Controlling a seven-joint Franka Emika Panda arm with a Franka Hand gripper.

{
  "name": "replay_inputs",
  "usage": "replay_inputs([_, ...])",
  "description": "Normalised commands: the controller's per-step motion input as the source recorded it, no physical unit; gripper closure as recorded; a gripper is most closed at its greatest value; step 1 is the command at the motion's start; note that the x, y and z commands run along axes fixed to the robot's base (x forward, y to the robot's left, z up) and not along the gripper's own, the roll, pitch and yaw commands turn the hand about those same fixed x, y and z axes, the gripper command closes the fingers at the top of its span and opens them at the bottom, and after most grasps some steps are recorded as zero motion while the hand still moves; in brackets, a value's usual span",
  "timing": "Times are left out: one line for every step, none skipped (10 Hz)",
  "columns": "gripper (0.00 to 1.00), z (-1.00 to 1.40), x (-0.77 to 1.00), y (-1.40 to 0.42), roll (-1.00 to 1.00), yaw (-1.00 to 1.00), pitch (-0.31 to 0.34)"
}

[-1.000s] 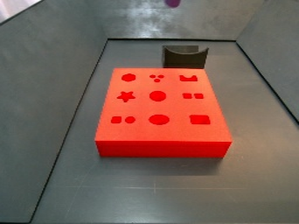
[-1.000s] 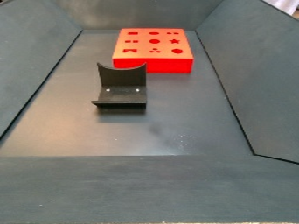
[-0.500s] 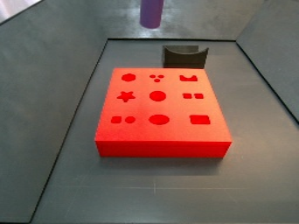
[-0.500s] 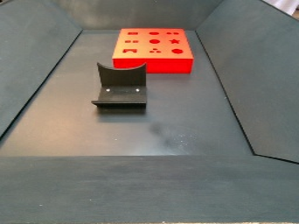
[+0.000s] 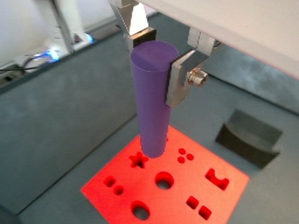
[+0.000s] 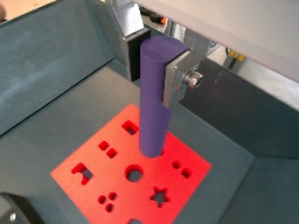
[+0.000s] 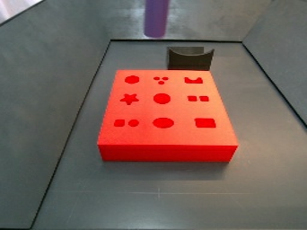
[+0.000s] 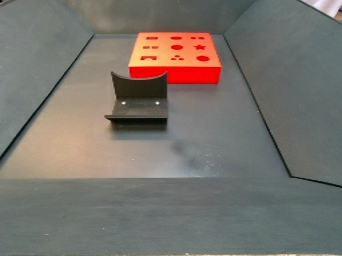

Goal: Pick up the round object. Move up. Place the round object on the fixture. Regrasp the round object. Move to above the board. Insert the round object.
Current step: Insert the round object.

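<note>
I have the gripper (image 5: 160,54) clamped on the upper end of the round object (image 5: 151,103), well above the board (image 5: 167,179). Both wrist views show the purple peg hanging upright between the silver fingers (image 6: 173,77), its long axis pointing straight down at the board. Its lower tip sits over the board's holes near the star (image 5: 139,160), but I cannot tell which hole it lines up with. The fixture (image 7: 189,58) stands empty just behind the board.
</note>
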Motion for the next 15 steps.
replay_inputs([1.00,-0.62,0.13,0.29,-0.23,-0.39,0.006])
replay_inputs([1.00,-0.61,0.09,0.30,-0.24,-0.35,0.000])
replay_inputs([1.00,-0.60,0.23,0.33,-0.24,-0.32,0.000])
replay_inputs([1.00,-0.62,0.26,0.34,-0.24,-0.30,0.000])
replay_inputs([1.00,-0.63,0.31,0.35,-0.23,-0.27,0.000])
replay_inputs([1.00,-0.63,0.35,0.29,-0.22,-0.27,0.000])
replay_inputs([1.00,-0.60,0.00,0.02,-0.21,-0.35,-0.177])
replay_inputs([1.00,-0.57,-0.20,0.00,-0.15,-0.16,-0.281])
replay_inputs([1.00,-0.47,-0.25,-0.15,0.00,0.00,-0.256])
replay_inputs([1.00,-0.35,-0.19,0.00,0.00,0.00,-0.171])
replay_inputs([1.00,-0.31,-0.24,0.00,0.00,0.00,-0.164])
replay_inputs([1.00,-0.28,-0.16,0.00,0.00,0.00,-0.140])
replay_inputs([1.00,-0.29,-0.13,0.00,0.00,0.00,-0.141])
replay_inputs([1.00,-0.35,0.00,0.00,-0.04,0.00,-0.143])
replay_inputs([1.00,-0.31,0.03,-0.01,-0.10,0.00,-0.131])
